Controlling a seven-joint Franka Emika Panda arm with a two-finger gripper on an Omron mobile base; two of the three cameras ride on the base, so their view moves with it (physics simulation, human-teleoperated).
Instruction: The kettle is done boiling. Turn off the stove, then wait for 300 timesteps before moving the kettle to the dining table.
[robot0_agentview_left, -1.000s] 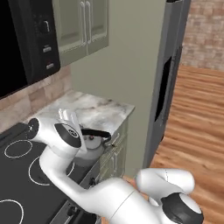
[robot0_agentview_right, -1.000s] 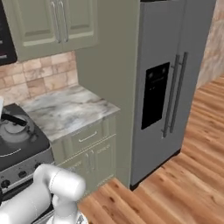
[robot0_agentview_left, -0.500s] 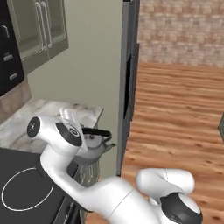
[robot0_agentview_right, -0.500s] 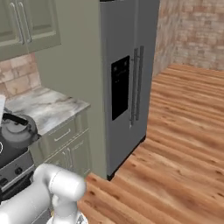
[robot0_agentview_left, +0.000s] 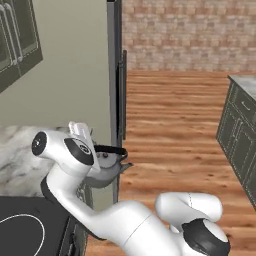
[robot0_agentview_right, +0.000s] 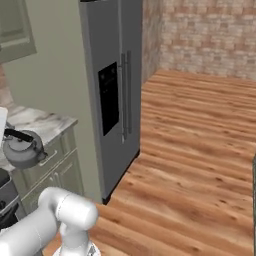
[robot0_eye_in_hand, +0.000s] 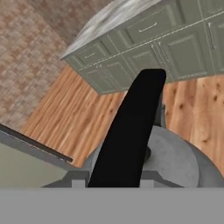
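Observation:
The grey metal kettle (robot0_agentview_left: 106, 170) hangs by its thin black arched handle (robot0_agentview_left: 111, 149) beside the counter's end. My gripper (robot0_agentview_left: 94, 146) is shut on that handle. From the right base view the kettle (robot0_agentview_right: 21, 151) floats at the far left, just in front of the marble counter. In the hand view the black handle (robot0_eye_in_hand: 129, 133) runs up between my gripper (robot0_eye_in_hand: 113, 180) jaws, with the domed lid (robot0_eye_in_hand: 175, 162) below it. A corner of the black stove (robot0_agentview_left: 27, 226) with a white burner ring lies at the lower left. The dining table is out of view.
A tall grey fridge (robot0_agentview_right: 114, 85) stands right of the marble counter (robot0_agentview_right: 41, 124) and close behind the kettle (robot0_agentview_left: 118, 95). Wooden floor (robot0_agentview_right: 195, 145) stretches to a brick wall. An olive cabinet block with a marble top (robot0_agentview_left: 241, 120) stands at the right, and also appears in the hand view (robot0_eye_in_hand: 153, 39).
The whole picture has swept sideways, so the base has turned right: stove and counter slid left, fridge and open floor came in. The kettle stays held in the gripper.

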